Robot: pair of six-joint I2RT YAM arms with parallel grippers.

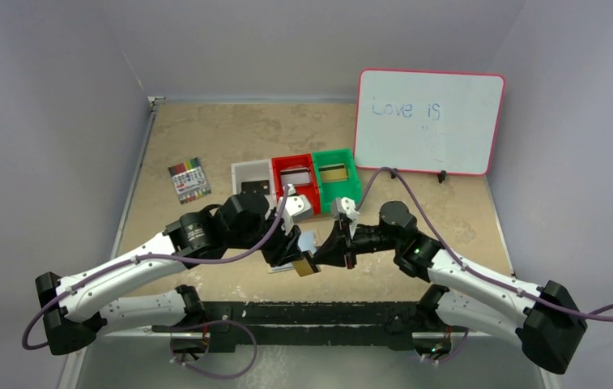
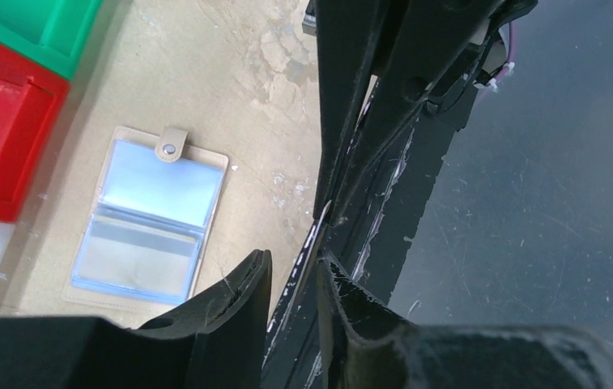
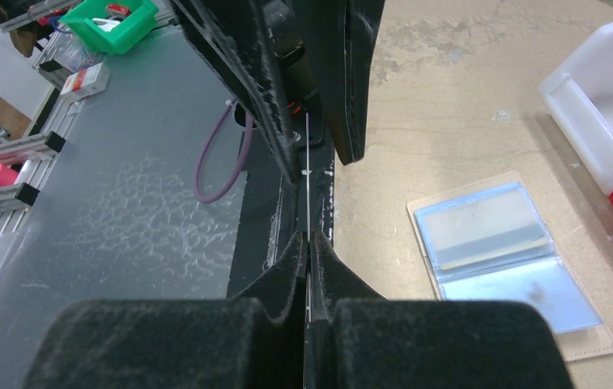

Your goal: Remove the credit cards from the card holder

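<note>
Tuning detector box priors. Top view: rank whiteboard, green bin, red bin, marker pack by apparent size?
1. whiteboard: clearly the largest.
2. green bin and red bin: these look alike, so I'm not ranking them against each other.
3. marker pack: smallest, though only slightly smaller than a bin.

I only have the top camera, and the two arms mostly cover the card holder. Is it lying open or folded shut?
Observer: Open. The left wrist camera shows the card holder spread flat on the table, pale blue inside facing up, snap tab at one edge.
Operator: And where the arms meet, which one actually has a hold?
Observer: The right one. Its wrist camera shows the right gripper shut on a card, seen edge-on as a thin pale line.
</note>
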